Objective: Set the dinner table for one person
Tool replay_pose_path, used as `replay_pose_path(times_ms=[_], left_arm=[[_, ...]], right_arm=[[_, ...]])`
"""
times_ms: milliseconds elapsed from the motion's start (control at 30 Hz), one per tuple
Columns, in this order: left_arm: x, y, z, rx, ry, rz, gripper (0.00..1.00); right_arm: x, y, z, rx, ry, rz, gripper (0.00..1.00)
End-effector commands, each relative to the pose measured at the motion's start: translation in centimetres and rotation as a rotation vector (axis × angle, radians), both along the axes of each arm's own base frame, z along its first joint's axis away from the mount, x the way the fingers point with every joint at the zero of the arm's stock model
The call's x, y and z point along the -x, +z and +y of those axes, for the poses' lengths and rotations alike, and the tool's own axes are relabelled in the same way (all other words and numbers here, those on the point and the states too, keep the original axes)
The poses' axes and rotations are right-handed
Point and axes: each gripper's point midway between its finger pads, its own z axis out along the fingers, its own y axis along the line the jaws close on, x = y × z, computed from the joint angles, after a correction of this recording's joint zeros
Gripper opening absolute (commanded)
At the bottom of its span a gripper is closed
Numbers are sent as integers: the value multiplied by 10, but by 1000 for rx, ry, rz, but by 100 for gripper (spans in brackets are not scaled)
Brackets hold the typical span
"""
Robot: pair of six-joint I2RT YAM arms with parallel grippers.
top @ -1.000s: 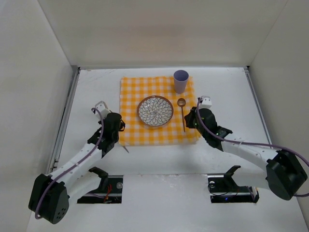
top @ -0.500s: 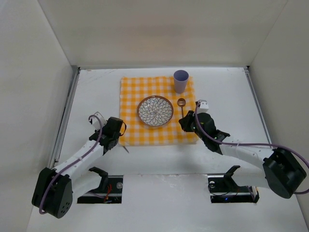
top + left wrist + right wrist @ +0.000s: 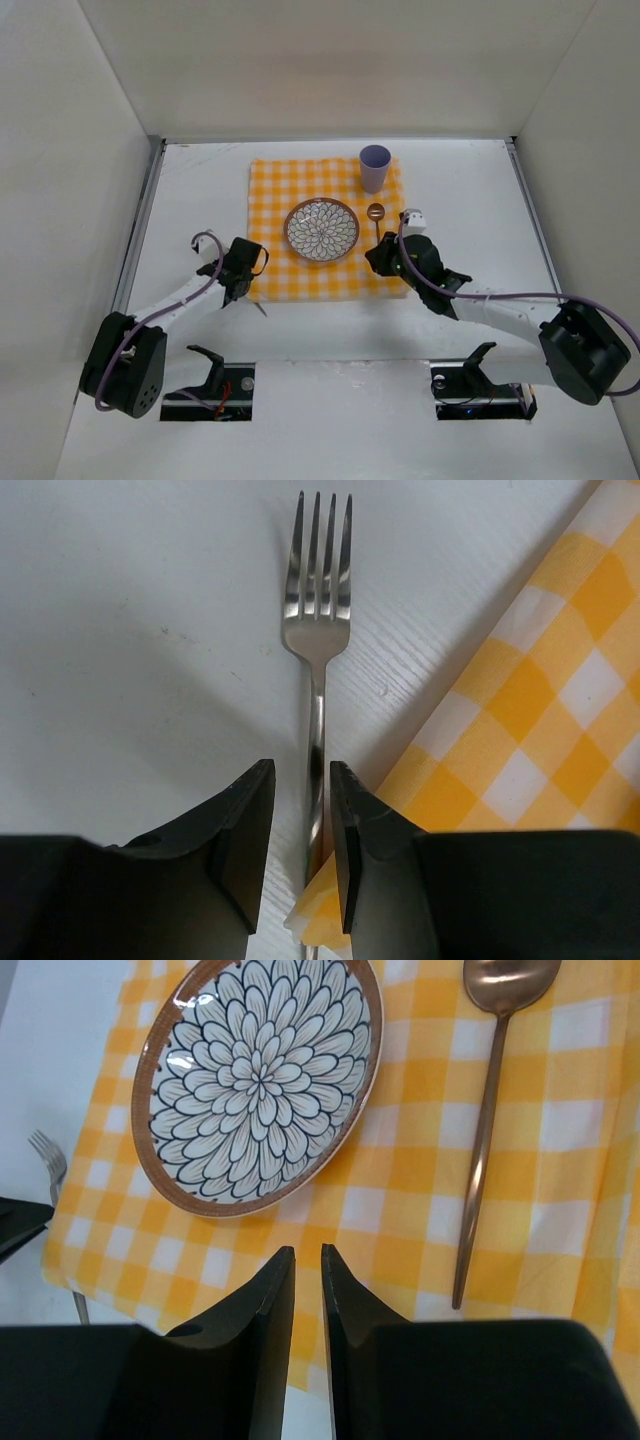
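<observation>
The left arm (image 3: 175, 300) lies low and folded. Its forearm runs from the near left of the desk (image 3: 200, 180) to the near left corner of the yellow checked cloth (image 3: 270, 190). The left fingers (image 3: 245, 820) point downward over that corner and stand slightly parted, one on each side of the fork (image 3: 318, 630) handle without clamping it. The fork lies flat on the bare desk just beside the cloth's left edge, its tines pointing away from the fingers.

The right arm (image 3: 500, 305) stretches low from the near right, with its wrist over the cloth's near right part. The right fingers (image 3: 270, 1300) tilt down over the cloth with only a narrow slit between them and nothing in it.

On the cloth, the patterned plate (image 3: 321, 230) sits in the middle. The copper spoon (image 3: 378, 235) lies toward the right edge, and the pale cup (image 3: 375, 168) stands upright at the far right corner. The cloth is spread on the far half of the desk, roughly centred.
</observation>
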Motion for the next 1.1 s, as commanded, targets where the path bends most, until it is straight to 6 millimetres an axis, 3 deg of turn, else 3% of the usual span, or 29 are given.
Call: replay_pose_path(times_ms=[0, 300, 500, 633, 733, 900, 1000, 1067], left_arm=[[-12, 8, -3, 8, 6, -33, 26], [-11, -5, -2, 0, 2, -2, 25], [-6, -11, 3, -31, -24, 27, 9], [5, -4, 19, -68, -29, 50, 5], [7, 13, 29, -91, -38, 30, 4], [0, 72, 38, -175, -98, -47, 3], [-17, 107, 18, -209, -241, -89, 4], [-33, 117, -12, -221, -378, -81, 4]], right_arm=[[-5, 18, 15, -40, 29, -47, 23], [-3, 20, 15, -43, 31, -52, 24], [-2, 21, 14, -46, 28, -57, 28], [-2, 25, 10, -53, 19, -67, 30], [-2, 29, 6, -67, 6, -77, 30], [-5, 32, -3, -77, -24, -87, 30], [-7, 33, -10, -85, -52, -93, 30], [-8, 36, -15, -96, -71, -103, 30]])
